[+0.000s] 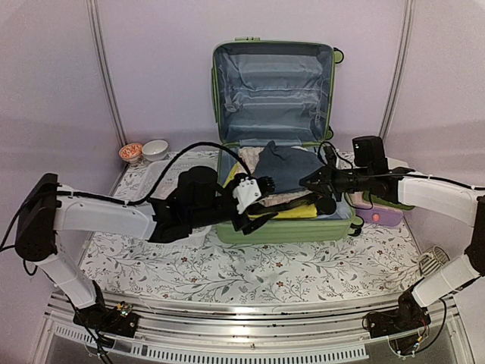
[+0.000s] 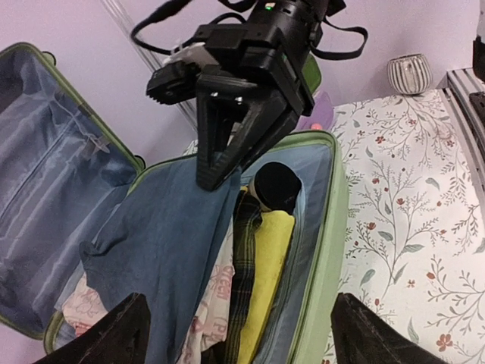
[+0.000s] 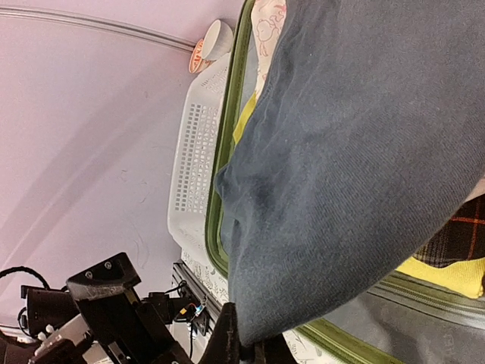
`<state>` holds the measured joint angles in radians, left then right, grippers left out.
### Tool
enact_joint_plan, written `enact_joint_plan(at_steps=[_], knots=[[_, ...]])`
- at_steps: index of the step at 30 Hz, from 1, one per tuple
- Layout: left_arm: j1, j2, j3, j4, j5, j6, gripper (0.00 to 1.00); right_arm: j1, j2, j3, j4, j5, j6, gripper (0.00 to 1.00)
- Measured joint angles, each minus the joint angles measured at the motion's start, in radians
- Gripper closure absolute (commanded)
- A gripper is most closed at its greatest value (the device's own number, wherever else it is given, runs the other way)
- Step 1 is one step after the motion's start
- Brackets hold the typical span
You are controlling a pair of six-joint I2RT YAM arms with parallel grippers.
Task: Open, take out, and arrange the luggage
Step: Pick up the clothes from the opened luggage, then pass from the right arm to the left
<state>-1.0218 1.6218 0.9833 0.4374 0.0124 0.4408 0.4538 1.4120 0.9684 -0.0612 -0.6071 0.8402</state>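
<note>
Top external view: the luggage [image 1: 288,227] sits at the middle of the bench [image 1: 227,265], base flat and lid standing upright at the far side, grey-blue lining facing us. Both arms reach in over the base, one from each side.

Right claw [image 1: 305,182] comes in from the right, and the left wrist camera shows it best: its two black fingers meet in a V, pinched narrow on the edge of a blue garment [image 1: 292,168]. That garment drapes across the top of the pile. Right wrist view is almost all blue cloth, its corner running down to the fingers at the bottom edge.

Left claw [image 1: 259,199] hovers over the near-left part of the base, spread wide; its fingers [image 2: 129,334] sit far apart at the bottom corners of its own view, with nothing between them.

Under the blue cloth lie a yellow piece [image 2: 269,258], a dark plaid piece [image 2: 246,227], a pink-print cloth [image 2: 216,296] and a round black object [image 2: 276,188].

Just left of the luggage sits a white perforated basket [image 3: 197,159], with two small bowls [image 1: 144,150] beyond it.
</note>
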Motion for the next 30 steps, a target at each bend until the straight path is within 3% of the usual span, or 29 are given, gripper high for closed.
enact_joint_plan(at_steps=[11,16,25,27,29,30], knots=[[-0.029,0.192,0.145,0.093,-0.033,0.076,0.24,0.052,0.0,0.001,0.0,0.026,0.067,0.97],[-0.03,0.247,0.182,0.129,-0.043,0.093,0.33,0.084,-0.006,0.001,0.0,0.032,0.089,0.97],[-0.03,0.307,0.186,0.213,-0.062,0.109,0.73,0.126,-0.051,-0.02,0.002,0.058,0.133,0.93],[-0.03,0.311,0.186,0.232,-0.067,0.108,0.85,0.128,-0.064,-0.027,0.001,0.066,0.141,0.83],[-0.03,0.311,0.186,0.24,-0.069,0.098,1.0,0.129,-0.077,-0.031,-0.002,0.072,0.147,0.65],[-0.029,0.311,0.186,0.244,-0.071,0.098,1.0,0.13,-0.087,-0.033,-0.005,0.074,0.144,0.61]])
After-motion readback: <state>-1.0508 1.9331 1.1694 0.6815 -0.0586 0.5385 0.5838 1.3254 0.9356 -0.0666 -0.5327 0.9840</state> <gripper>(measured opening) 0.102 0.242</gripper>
